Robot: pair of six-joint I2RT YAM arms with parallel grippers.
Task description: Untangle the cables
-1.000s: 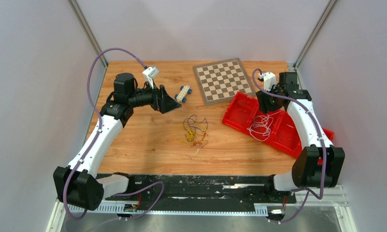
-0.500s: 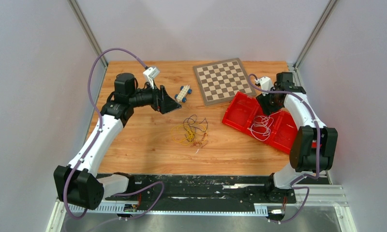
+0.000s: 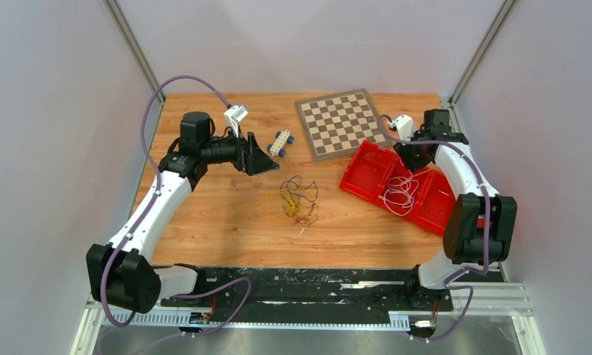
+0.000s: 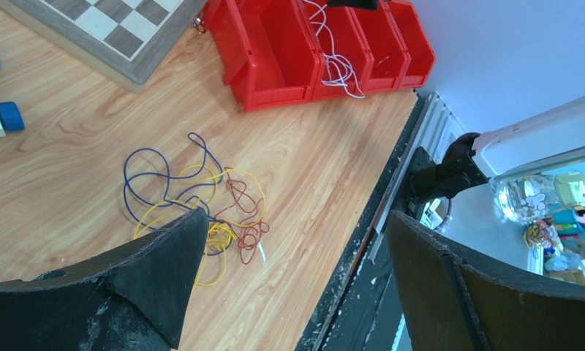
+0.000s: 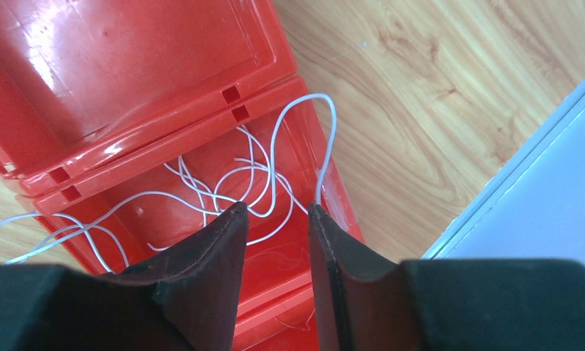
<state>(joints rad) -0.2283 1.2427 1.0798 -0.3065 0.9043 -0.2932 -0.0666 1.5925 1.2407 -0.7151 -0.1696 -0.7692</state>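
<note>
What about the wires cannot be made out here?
Left wrist view: tangle of thin blue, yellow and red wires, near part behind a black finger of the left gripper.
Right wrist view: thin white wires vanish behind fingers of the right gripper.
Top view: strands too thin.

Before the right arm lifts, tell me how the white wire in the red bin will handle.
Likely floppy: the white wire lies in loose curls, draping over the red bin wall. Probably very light, being so thin. May snag, since its strands cross each other.
</note>
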